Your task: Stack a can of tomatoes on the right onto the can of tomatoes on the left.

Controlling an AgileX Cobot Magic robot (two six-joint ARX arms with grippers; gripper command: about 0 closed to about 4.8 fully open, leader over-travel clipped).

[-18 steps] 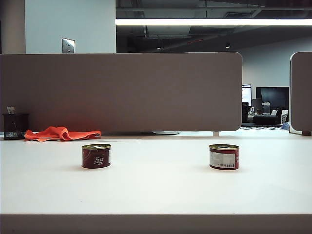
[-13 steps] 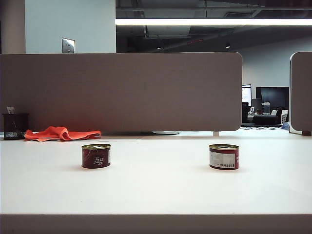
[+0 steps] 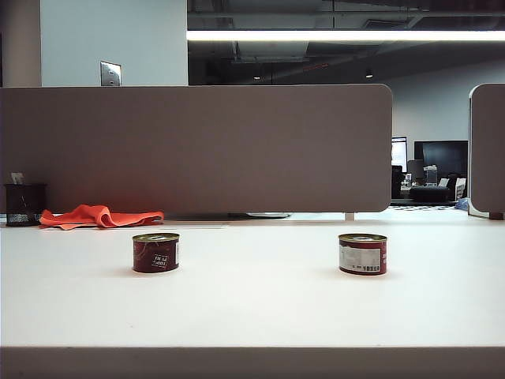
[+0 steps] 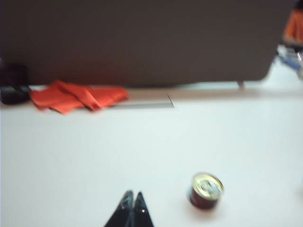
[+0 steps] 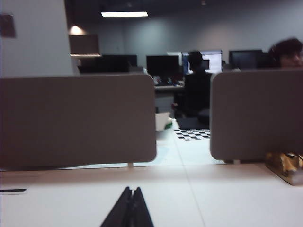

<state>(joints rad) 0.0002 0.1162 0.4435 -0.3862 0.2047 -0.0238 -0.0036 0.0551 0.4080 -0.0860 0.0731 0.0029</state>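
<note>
Your left gripper (image 4: 132,196) has its fingers pressed together, holding nothing, high above the white table (image 3: 252,308) with the left tomato can (image 4: 205,190) standing near it, apart. Your right gripper (image 5: 132,191) is likewise pinched closed and empty, over bare tabletop facing the grey partition (image 5: 78,120). In the exterior view both cans stand upright, well apart: left tomato can (image 3: 155,253), right tomato can (image 3: 362,253). An orange cloth (image 3: 99,215) lies by the divider.

I see a white table (image 3: 252,308) bearing two red tin cans, the left can (image 3: 155,253) at nine o'clock and the right can (image 3: 363,253) at three, and an orange cloth (image 3: 99,215) at ten.
</note>
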